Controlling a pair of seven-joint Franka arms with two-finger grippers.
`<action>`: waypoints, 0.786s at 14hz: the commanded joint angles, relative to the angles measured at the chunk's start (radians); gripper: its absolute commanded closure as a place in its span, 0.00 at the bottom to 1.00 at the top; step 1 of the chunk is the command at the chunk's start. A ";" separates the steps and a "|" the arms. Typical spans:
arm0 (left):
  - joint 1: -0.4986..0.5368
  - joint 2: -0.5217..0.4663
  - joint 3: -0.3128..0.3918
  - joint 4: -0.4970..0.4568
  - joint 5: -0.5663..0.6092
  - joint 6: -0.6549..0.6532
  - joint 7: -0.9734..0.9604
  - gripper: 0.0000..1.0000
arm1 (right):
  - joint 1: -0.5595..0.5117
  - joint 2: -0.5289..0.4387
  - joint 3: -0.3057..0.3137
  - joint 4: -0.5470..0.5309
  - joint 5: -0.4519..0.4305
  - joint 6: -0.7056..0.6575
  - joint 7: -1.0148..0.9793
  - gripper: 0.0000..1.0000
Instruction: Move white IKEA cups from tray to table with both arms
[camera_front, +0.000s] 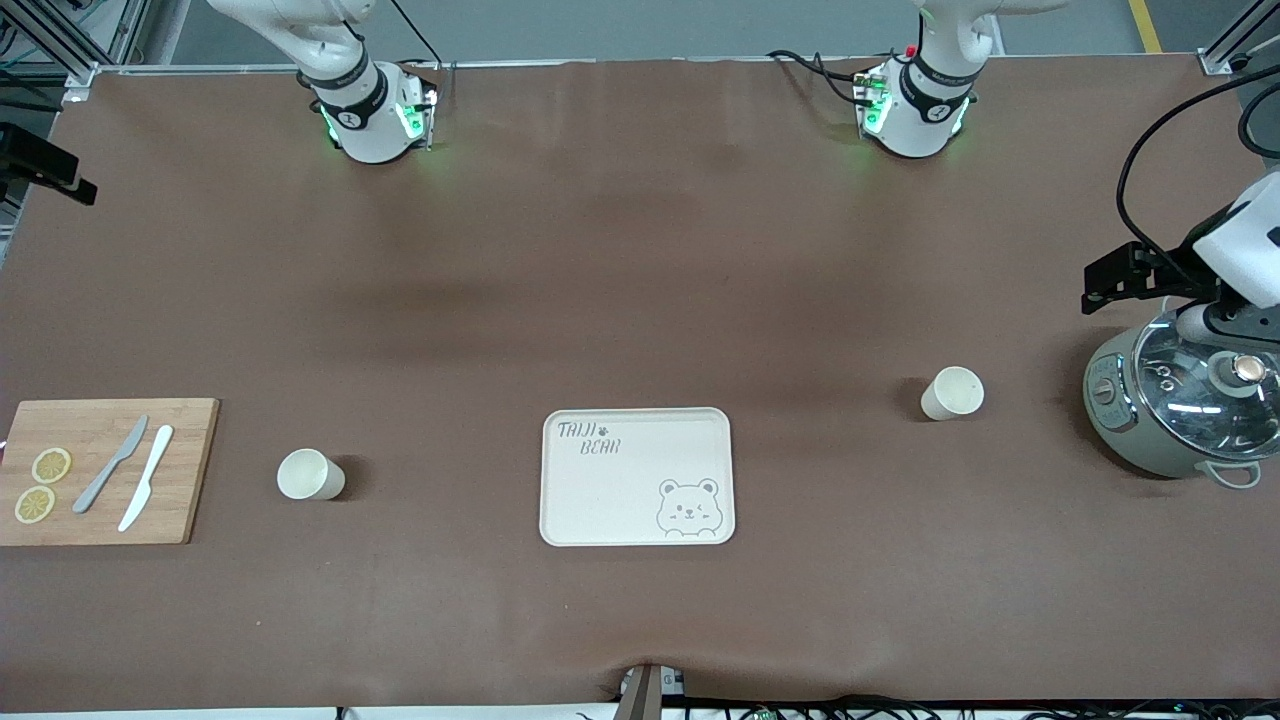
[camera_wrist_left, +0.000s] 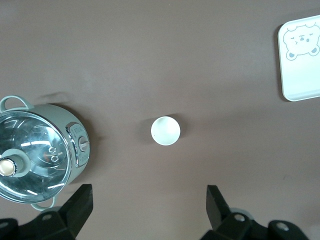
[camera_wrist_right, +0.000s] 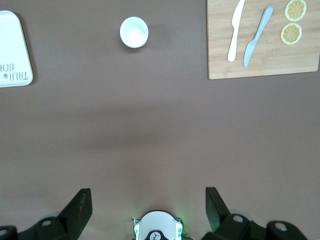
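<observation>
Two white cups stand upright on the brown table. One cup (camera_front: 311, 474) is between the cutting board and the bear-printed tray (camera_front: 637, 425), toward the right arm's end; it also shows in the right wrist view (camera_wrist_right: 134, 32). The other cup (camera_front: 952, 392) is between the tray and the cooker, toward the left arm's end, and shows in the left wrist view (camera_wrist_left: 165, 131). My left gripper (camera_wrist_left: 149, 192) is open and empty, high over the table beside the cooker. My right gripper (camera_wrist_right: 148, 195) is open and empty, high over its own base (camera_wrist_right: 157, 227), at the left edge of the front view.
A wooden cutting board (camera_front: 180, 470) with two knives and two lemon slices lies at the right arm's end. A grey-green cooker (camera_front: 1180, 400) with a glass lid stands at the left arm's end, under the left arm's hand (camera_front: 1235, 250). The tray holds nothing.
</observation>
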 joint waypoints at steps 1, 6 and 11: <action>-0.003 -0.015 -0.004 -0.008 0.020 0.007 0.004 0.00 | -0.002 0.009 0.008 0.021 -0.004 -0.006 0.004 0.00; -0.001 -0.025 -0.019 0.004 0.015 0.005 0.002 0.00 | -0.007 0.010 0.008 0.015 -0.005 0.021 0.004 0.00; -0.003 -0.024 -0.056 0.010 0.021 0.005 0.004 0.00 | -0.004 0.010 0.008 0.002 -0.007 0.032 0.004 0.00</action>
